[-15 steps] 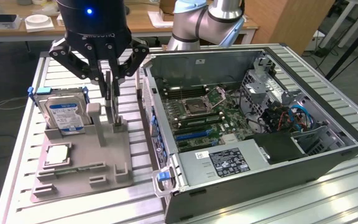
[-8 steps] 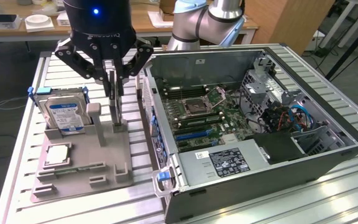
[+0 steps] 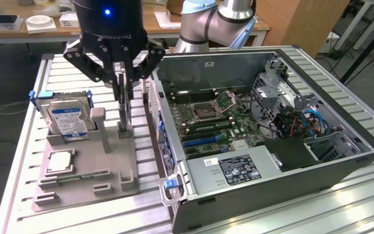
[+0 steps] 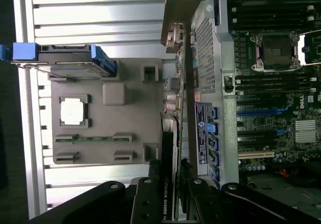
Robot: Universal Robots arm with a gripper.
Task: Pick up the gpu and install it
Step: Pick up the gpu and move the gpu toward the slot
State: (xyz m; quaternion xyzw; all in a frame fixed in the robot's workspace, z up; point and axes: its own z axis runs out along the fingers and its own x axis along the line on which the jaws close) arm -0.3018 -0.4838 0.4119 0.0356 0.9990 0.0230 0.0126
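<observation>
1. I count one gpu [image 3: 123, 111], one silver hard drive [image 3: 66, 119], one square processor chip [image 3: 58, 162] and one narrow memory stick [image 3: 76, 176], all but the gpu on one grey holder tray [image 3: 109, 161].
2. Beside the tray lies one open computer case [image 3: 343, 165].
3. The arm points straight down; its gripper [image 3: 123, 91] pinches the thin black card by both faces.
4. The card hangs upright, on edge, clear of the tray.
5. The table [image 3: 64, 73] is ribbed pale metal.

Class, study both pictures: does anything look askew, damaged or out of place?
Nothing stands out. The hard drive stands upright in the grey fixture, the processor chip lies flat in its recess, and the gpu stands upright in the hand.
</observation>
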